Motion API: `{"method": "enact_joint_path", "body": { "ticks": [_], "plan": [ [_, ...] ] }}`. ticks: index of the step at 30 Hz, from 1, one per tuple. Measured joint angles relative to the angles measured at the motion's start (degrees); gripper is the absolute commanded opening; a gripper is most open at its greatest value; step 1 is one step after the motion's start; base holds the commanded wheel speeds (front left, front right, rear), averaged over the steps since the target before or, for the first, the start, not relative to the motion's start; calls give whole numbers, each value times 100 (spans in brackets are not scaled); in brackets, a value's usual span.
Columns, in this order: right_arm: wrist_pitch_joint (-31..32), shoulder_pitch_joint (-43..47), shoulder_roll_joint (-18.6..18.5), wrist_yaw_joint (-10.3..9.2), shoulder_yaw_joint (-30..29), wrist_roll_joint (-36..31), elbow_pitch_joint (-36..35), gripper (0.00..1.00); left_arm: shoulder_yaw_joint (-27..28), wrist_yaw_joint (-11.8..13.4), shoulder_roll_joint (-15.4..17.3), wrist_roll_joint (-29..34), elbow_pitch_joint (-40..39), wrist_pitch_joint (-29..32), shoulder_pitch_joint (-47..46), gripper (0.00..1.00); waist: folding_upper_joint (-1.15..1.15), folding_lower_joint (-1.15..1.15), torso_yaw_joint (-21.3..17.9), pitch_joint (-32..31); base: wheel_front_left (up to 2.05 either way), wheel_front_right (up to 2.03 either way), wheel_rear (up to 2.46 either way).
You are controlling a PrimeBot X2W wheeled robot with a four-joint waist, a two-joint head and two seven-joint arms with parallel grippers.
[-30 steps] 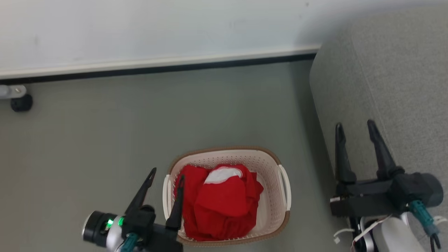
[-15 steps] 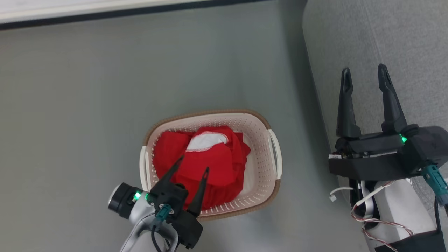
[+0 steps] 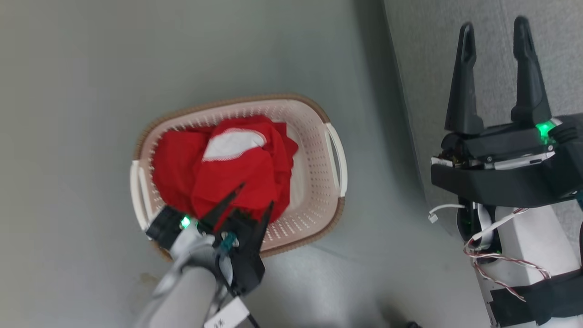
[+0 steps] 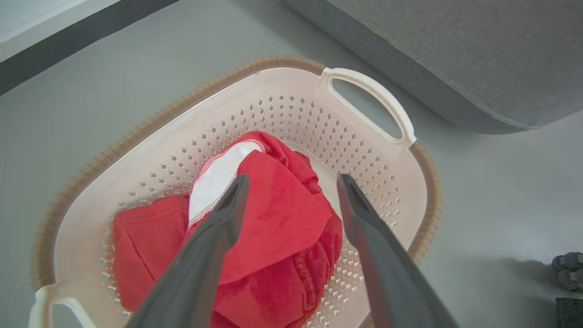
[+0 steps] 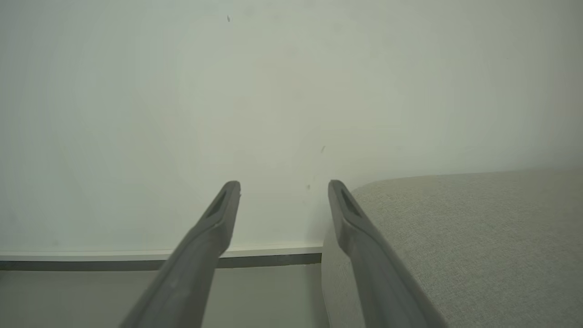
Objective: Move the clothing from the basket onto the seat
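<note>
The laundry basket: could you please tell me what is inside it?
Inside the laundry basket lies a heap of red clothing, one piece showing a white panel on top. Beside it, bare basket floor shows. Whatever lies beneath the heap is covered.

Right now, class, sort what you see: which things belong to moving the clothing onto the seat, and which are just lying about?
Belongs to the job:
- clothing
- basket
- seat
- left gripper, open over the clothing

Just there:
- floor
- wall
- skirting board
- right gripper, open and empty
</note>
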Motion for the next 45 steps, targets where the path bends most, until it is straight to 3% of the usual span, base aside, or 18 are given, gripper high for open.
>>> {"method": "enact_joint_path", "body": {
  "ticks": [17,28,36,37,38,40,45],
  "plan": [
    [-1,-548,93,-1,79,81,-231,100,249,119,438,267,703,167,-1122,100,0,0,-507,1318,0,0,0],
    [-1,-641,123,-1,76,113,-79,100,364,673,552,436,1074,-37,-1455,100,0,-1,-764,1666,0,0,0],
    [-1,-641,143,-1,108,154,-34,100,437,828,564,571,1386,-83,-1584,100,-2,-1,-816,1689,0,0,0],
    [-1,-641,144,-1,109,154,-21,100,449,851,564,571,1424,-83,-1613,80,-1,-1,-823,1690,0,0,0],
    [-1,-641,144,-1,109,155,-5,100,461,865,564,571,1458,-82,-1630,40,-1,-1,-830,1691,0,0,0],
    [-1,-641,145,-1,110,155,25,100,465,867,556,571,1535,-76,-1644,0,-1,-1,-841,1690,0,0,0],
    [-1,-642,152,-1,86,155,118,100,455,870,467,570,1667,-86,-1700,0,-2,-1,-842,1634,0,0,0]
  ]
}}
